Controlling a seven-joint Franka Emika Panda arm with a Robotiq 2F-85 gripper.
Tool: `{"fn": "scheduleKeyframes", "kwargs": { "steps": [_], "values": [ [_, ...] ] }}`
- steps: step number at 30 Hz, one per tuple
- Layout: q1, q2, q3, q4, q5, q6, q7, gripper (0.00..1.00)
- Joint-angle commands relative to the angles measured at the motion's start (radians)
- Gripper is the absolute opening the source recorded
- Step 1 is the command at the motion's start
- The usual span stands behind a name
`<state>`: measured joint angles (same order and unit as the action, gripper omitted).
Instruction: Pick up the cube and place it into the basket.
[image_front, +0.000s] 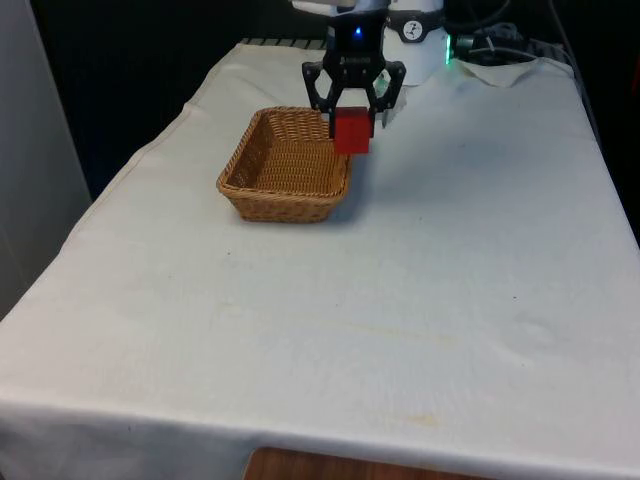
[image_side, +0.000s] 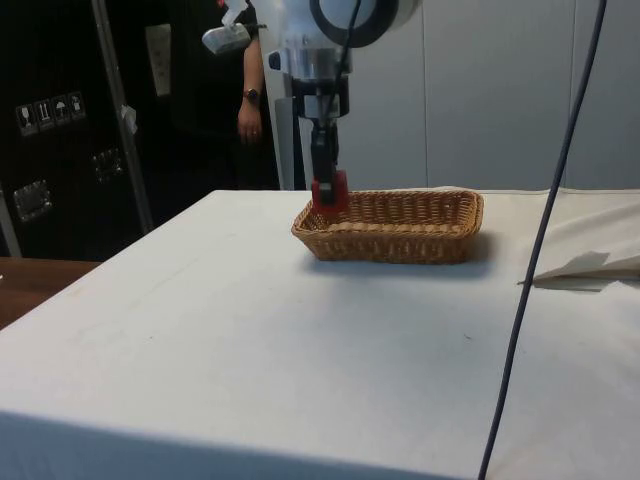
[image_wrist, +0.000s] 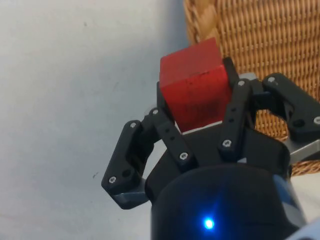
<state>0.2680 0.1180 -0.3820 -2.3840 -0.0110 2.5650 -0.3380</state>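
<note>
Unlabelled red cube in tool

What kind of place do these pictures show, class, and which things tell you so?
Probably a robotics lab: a black two-finger claw holds a red cube beside a woven wicker basket on a white-clothed table.

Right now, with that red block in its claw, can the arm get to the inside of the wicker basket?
Probably yes. The gripper holds the red cube lifted off the table, right at the wicker basket rim. The basket is open-topped and looks empty, with nothing between them.
</note>
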Motion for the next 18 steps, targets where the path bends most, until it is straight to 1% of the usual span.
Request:
{"fn": "scheduleKeyframes", "kwargs": {
  "steps": [1,3,4,6,8,9,10,15,16,17,18],
  "values": [
    [-0.004,-0.006,-0.006,-0.012,-0.007,0.015,-0.009,0.02],
    [-0.005,-0.007,-0.015,-0.018,-0.005,0.021,-0.022,0.02],
    [-0.006,-0.008,-0.025,-0.024,-0.004,0.024,-0.035,0.02],
    [-0.006,-0.008,-0.029,-0.026,-0.003,0.025,-0.042,0.02],
    [-0.009,-0.010,-0.044,-0.035,-0.003,0.028,-0.061,0.02],
    [-0.004,-0.001,-0.040,-0.021,0.000,0.013,-0.051,0.02],
    [-0.009,-0.011,-0.049,-0.038,-0.003,0.030,-0.067,0.02],
    [-0.012,-0.015,-0.083,-0.056,-0.003,0.040,-0.110,0.02],
    [-0.006,-0.005,-0.080,-0.044,0.000,0.028,-0.100,0.02],
    [-0.012,-0.015,-0.089,-0.059,-0.003,0.041,-0.116,0.02],
    [-0.011,-0.016,-0.095,-0.061,-0.002,0.041,-0.123,0.02]
  ]
}}
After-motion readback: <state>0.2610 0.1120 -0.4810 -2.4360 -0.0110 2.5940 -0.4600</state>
